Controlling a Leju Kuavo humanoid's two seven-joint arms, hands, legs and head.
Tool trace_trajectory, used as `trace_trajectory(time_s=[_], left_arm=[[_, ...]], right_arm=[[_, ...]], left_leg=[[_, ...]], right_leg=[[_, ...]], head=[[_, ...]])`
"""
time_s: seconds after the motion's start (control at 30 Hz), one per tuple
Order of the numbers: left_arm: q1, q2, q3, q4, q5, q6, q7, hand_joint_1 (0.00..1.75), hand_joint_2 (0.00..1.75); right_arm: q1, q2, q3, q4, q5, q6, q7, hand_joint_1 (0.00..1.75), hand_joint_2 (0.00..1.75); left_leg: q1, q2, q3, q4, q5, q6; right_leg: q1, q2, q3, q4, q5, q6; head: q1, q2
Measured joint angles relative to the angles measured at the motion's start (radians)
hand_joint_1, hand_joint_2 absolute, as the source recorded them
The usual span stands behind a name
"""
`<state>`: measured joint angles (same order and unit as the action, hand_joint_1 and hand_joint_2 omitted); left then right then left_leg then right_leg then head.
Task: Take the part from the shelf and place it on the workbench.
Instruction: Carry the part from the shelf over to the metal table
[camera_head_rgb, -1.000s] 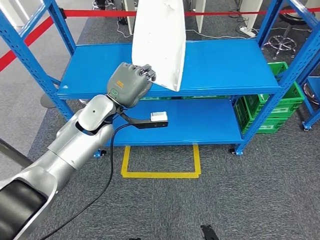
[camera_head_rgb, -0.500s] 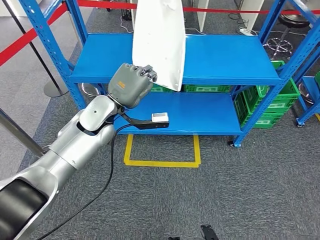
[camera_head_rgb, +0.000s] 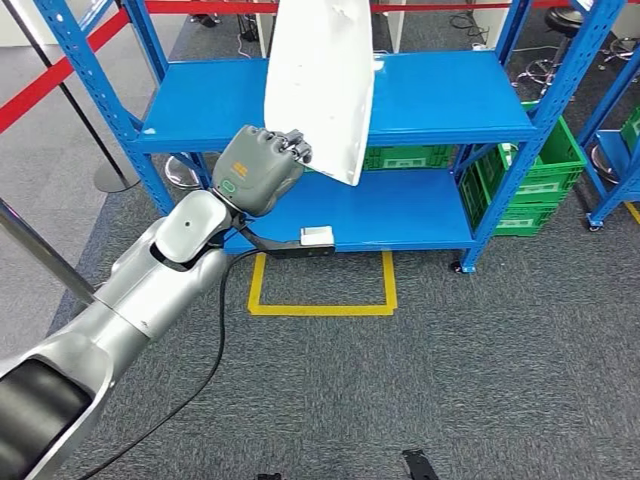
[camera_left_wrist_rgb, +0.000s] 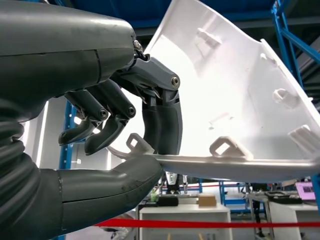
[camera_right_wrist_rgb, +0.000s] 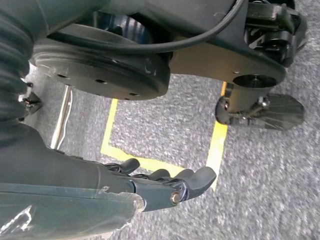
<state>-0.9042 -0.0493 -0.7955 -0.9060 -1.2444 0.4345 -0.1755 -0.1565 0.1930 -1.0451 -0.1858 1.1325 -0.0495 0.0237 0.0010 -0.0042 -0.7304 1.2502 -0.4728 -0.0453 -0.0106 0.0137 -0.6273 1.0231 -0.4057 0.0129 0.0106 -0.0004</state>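
Already the left hand (camera_head_rgb: 260, 168) had its fingers (camera_left_wrist_rgb: 162, 117) clamped on the white part (camera_head_rgb: 323, 80) — lifted off the blue shelf (camera_head_rgb: 445, 100) — so the robot was turning away toward the workbench.

The part (camera_head_rgb: 321, 85) is a large white plastic panel, thin and slightly curved, wide at the top and tapering to a blunt corner at its lower right. In the head view it stands nearly upright in the upper middle of the frame, in front of the blue shelf (camera_head_rgb: 445, 100), its top edge cut off by the frame. I hold it by its lower left edge in my left hand (camera_head_rgb: 260, 168). In the left wrist view its inner face (camera_left_wrist_rgb: 241, 105) shows small moulded clips and tabs, and my thumb and fingers (camera_left_wrist_rgb: 162, 120) pinch its rim, left of centre.
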Motion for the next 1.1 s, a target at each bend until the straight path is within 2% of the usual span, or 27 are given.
trace_trajectory(time_s=[0.03, 0.07, 0.1, 0.13, 0.17, 0.23, 0.27, 0.3, 0.33, 0.4, 0.43, 0.47, 0.5, 0.53, 0.6, 0.63, 0.67, 0.73, 0.8, 0.87, 0.9, 0.93, 0.97, 1.0, 1.03, 1.07, 1.1], left_arm=[[0.0, 0.0, 0.0, 0.0, -0.001, 0.0, 0.0, 1.75, 1.75], [-0.001, 0.001, 0.0, 0.0, -0.002, 0.0, 0.0, 1.75, 1.75], [-0.002, 0.001, 0.0, 0.0, -0.002, 0.001, 0.0, 1.75, 1.75], [-0.002, 0.001, 0.001, 0.0, -0.002, 0.002, 0.0, 1.75, 1.75], [-0.002, 0.002, 0.001, 0.0, -0.003, 0.002, 0.001, 1.75, 1.75], [-0.002, 0.002, 0.0, 0.0, -0.004, 0.003, 0.001, 1.75, 1.75], [-0.002, 0.002, 0.0, 0.0, -0.004, 0.003, 0.001, 1.75, 1.75], [-0.002, 0.001, -0.001, 0.0, -0.004, 0.003, 0.001, 1.75, 1.75], [-0.002, 0.001, -0.001, 0.0, -0.004, 0.003, 0.001, 1.75, 1.75], [-0.001, 0.002, -0.001, 0.0, -0.004, 0.003, 0.001, 1.75, 1.75], [-0.001, 0.002, -0.002, 0.0, -0.004, 0.003, 0.001, 1.75, 1.75], [0.0, 0.001, -0.002, 0.0, -0.003, 0.003, 0.001, 1.75, 1.75], [0.0, 0.001, -0.002, 0.0, -0.003, 0.003, 0.0, 1.75, 1.75], [0.0, 0.001, -0.002, 0.0, -0.002, 0.003, -0.001, 1.75, 1.75], [-0.002, 0.0, -0.001, 0.0, -0.001, 0.002, -0.003, 1.75, 1.75], [-0.004, 0.0, -0.001, 0.0, -0.001, 0.002, -0.003, 1.75, 1.75], [-0.004, 0.0, -0.001, 0.0, -0.001, 0.002, -0.004, 1.75, 1.75], [-0.005, -0.001, -0.001, 0.0, -0.001, 0.002, -0.005, 1.75, 1.75], [-0.006, -0.002, -0.001, 0.0, -0.001, 0.002, -0.006, 1.75, 1.75], [-0.005, 0.0, -0.001, 0.0, -0.001, 0.001, -0.006, 1.75, 1.75], [-0.004, 0.001, -0.001, 0.001, -0.001, 0.001, -0.006, 1.75, 1.75], [-0.003, 0.002, -0.001, 0.001, -0.001, 0.001, -0.006, 1.75, 1.75], [-0.002, 0.003, -0.001, 0.002, -0.001, 0.001, -0.006, 1.75, 1.75], [-0.002, 0.004, -0.001, 0.002, -0.001, 0.0, -0.006, 1.75, 1.75], [-0.002, 0.004, -0.001, 0.003, -0.001, 0.0, -0.006, 1.75, 1.75], [-0.003, 0.005, -0.001, 0.003, -0.001, 0.0, -0.006, 1.75, 1.75], [-0.004, 0.006, -0.001, 0.003, -0.001, 0.0, -0.006, 1.75, 1.75]], right_arm=[[0.0, 0.0, -0.001, 0.0, -0.003, 0.004, -0.001, 0.0, 1.75], [-0.001, 0.0, -0.002, 0.0, -0.006, 0.007, -0.001, 0.0, 1.75], [-0.003, 0.0, -0.004, 0.0, -0.008, 0.008, -0.001, 0.0, 1.75], [-0.004, 0.0, -0.006, 0.0, -0.01, 0.008, -0.001, 0.0, 1.75], [-0.005, 0.0, -0.009, 0.0, -0.01, 0.007, -0.001, 0.0, 1.75], [-0.005, 0.0, -0.013, 0.0, -0.01, 0.006, -0.001, 0.0, 1.75], [-0.003, 0.0, -0.014, 0.0, -0.009, 0.006, -0.001, 0.0, 1.75], [-0.002, 0.0, -0.016, 0.0, -0.009, 0.006, -0.001, 0.0, 1.75], [-0.002, 0.0, -0.016, 0.0, -0.009, 0.006, -0.001, 0.0, 1.75], [-0.002, 0.0, -0.017, 0.0, -0.008, 0.006, -0.001, 0.0, 1.75], [-0.003, 0.0, -0.017, 0.0, -0.008, 0.006, -0.001, 0.0, 1.75], [-0.003, 0.0, -0.018, 0.0, -0.007, 0.006, -0.001, 0.0, 1.75], [-0.003, -0.001, -0.018, 0.0, -0.005, 0.006, 0.0, 0.0, 1.75], [-0.003, -0.001, -0.018, 0.0, -0.003, 0.006, 0.0, 0.0, 1.75], [-0.007, -0.002, -0.018, 0.0, 0.0, 0.005, 0.0, 0.0, 1.75], [-0.009, -0.002, -0.018, 0.0, 0.001, 0.005, 0.0, 0.0, 1.75], [-0.011, -0.002, -0.018, 0.0, 0.002, 0.005, 0.0, 0.0, 1.75], [-0.011, -0.002, -0.018, 0.0, 0.002, 0.005, 0.0, 0.0, 1.75], [-0.01, -0.002, -0.018, 0.0, 0.003, 0.005, 0.0, 0.0, 1.75], [-0.013, -0.002, -0.019, 0.0, 0.004, 0.004, 0.0, 0.0, 1.75], [-0.014, -0.002, -0.019, 0.0, 0.004, 0.004, 0.0, 0.0, 1.75], [-0.013, -0.002, -0.019, 0.0, 0.004, 0.004, 0.0, 0.0, 1.75], [-0.012, -0.002, -0.019, 0.0, 0.004, 0.004, 0.0, 0.0, 1.75], [-0.011, -0.002, -0.02, 0.0, 0.004, 0.004, 0.0, 0.0, 1.75], [-0.01, -0.002, -0.02, 0.0, 0.004, 0.004, 0.0, 0.0, 1.75], [-0.011, -0.002, -0.021, 0.0, 0.004, 0.004, 0.0, 0.0, 1.75], [-0.012, -0.002, -0.022, 0.0, 0.004, 0.004, 0.0, 0.0, 1.75]], left_leg=[[0.001, -0.008, 0.044, -0.055, 0.02, 0.003], [0.001, -0.022, 0.097, -0.123, 0.028, 0.007], [0.002, -0.035, 0.142, -0.185, 0.026, 0.012], [0.002, -0.044, 0.171, -0.229, 0.018, 0.017], [0.0, -0.045, 0.182, -0.25, 0.012, 0.022], [0.0, -0.029, 0.179, -0.258, 0.016, 0.033], [0.001, -0.02, 0.178, -0.26, 0.021, 0.041], [0.003, -0.011, 0.176, -0.263, 0.025, 0.047], [0.003, -0.002, 0.174, -0.263, 0.028, 0.052], [0.002, 0.014, 0.168, -0.263, 0.033, 0.057], [0.001, 0.023, 0.166, -0.262, 0.034, 0.058], [0.0, 0.032, 0.165, -0.262, 0.035, 0.058], [0.0, 0.041, 0.165, -0.262, 0.036, 0.057], [-0.001, 0.05, 0.165, -0.261, 0.035, 0.056], [-0.006, 0.065, 0.164, -0.257, 0.034, 0.048], [-0.009, 0.072, 0.163, -0.255, 0.034, 0.044], [-0.012, 0.081, 0.161, -0.254, 0.035, 0.039], [-0.013, 0.093, 0.159, -0.253, 0.033, 0.03], [-0.008, 0.066, 0.144, -0.221, 0.005, 0.019], [-0.005, 0.025, 0.092, -0.108, -0.057, 0.01], [-0.004, 0.017, 0.057, -0.037, -0.085, 0.008], [-0.003, 0.015, 0.029, 0.014, -0.098, 0.006], [-0.003, 0.014, 0.016, 0.032, -0.092, 0.007], [-0.002, 0.011, 0.022, 0.013, -0.066, 0.008], [0.0, 0.002, 0.045, -0.041, -0.028, 0.01], [0.004, -0.022, 0.076, -0.108, 0.01, 0.011], [0.009, -0.049, 0.106, -0.173, 0.034, 0.013]], right_leg=[[-0.001, 0.006, -0.009, 0.0, 0.008, 0.004], [-0.001, 0.012, -0.018, 0.001, 0.015, 0.008], [0.0, 0.016, -0.025, 0.002, 0.023, 0.013], [0.0, 0.022, -0.031, 0.002, 0.03, 0.018], [0.0, 0.028, -0.035, 0.001, 0.038, 0.024], [-0.002, 0.038, -0.043, -0.002, 0.048, 0.035], [-0.002, 0.034, -0.051, 0.009, 0.039, 0.04], [-0.002, 0.026, -0.065, 0.041, 0.018, 0.043], [-0.002, 0.014, -0.089, 0.095, -0.015, 0.047], [-0.002, -0.002, -0.142, 0.232, -0.082, 0.053], [-0.002, -0.005, -0.155, 0.276, -0.097, 0.054], [-0.002, -0.007, -0.15, 0.281, -0.094, 0.055], [-0.001, -0.011, -0.123, 0.245, -0.073, 0.053], [0.0, -0.022, -0.082, 0.178, -0.044, 0.051], [0.007, -0.059, -0.009, 0.052, -0.009, 0.043], [0.01, -0.069, 0.006, 0.021, -0.004, 0.037], [0.013, -0.069, 0.007, 0.012, -0.007, 0.031], [0.011, -0.045, -0.001, 0.01, -0.001, 0.018], [0.005, -0.025, -0.004, 0.007, 0.005, 0.007], [0.001, -0.005, -0.007, 0.005, 0.01, -0.001], [0.0, 0.007, -0.009, 0.005, 0.011, -0.003], [-0.001, 0.019, -0.01, 0.005, 0.013, -0.004], [-0.001, 0.031, -0.012, 0.005, 0.014, -0.004], [-0.002, 0.044, -0.012, 0.005, 0.015, -0.003], [-0.002, 0.057, -0.012, 0.006, 0.017, -0.001], [-0.003, 0.07, -0.014, 0.006, 0.019, 0.003], [-0.003, 0.082, -0.017, 0.008, 0.02, 0.007]], head=[[0.0, 0.0], [0.0, 0.0], [0.0, 0.0], [0.0, 0.0], [0.0, 0.0], [0.0, 0.0], [0.002, 0.0], [0.005, 0.0], [0.008, 0.0], [0.011, 0.0], [0.011, 0.0], [0.011, 0.0], [0.011, 0.0], [0.011, 0.0], [0.011, 0.0], [0.011, 0.0], [0.011, 0.0], [0.011, 0.0], [0.011, 0.0], [0.009, 0.0], [0.009, 0.0], [0.009, 0.0], [0.009, 0.0], [0.009, 0.0], [0.009, 0.0], [0.009, 0.0], [0.009, 0.0]])
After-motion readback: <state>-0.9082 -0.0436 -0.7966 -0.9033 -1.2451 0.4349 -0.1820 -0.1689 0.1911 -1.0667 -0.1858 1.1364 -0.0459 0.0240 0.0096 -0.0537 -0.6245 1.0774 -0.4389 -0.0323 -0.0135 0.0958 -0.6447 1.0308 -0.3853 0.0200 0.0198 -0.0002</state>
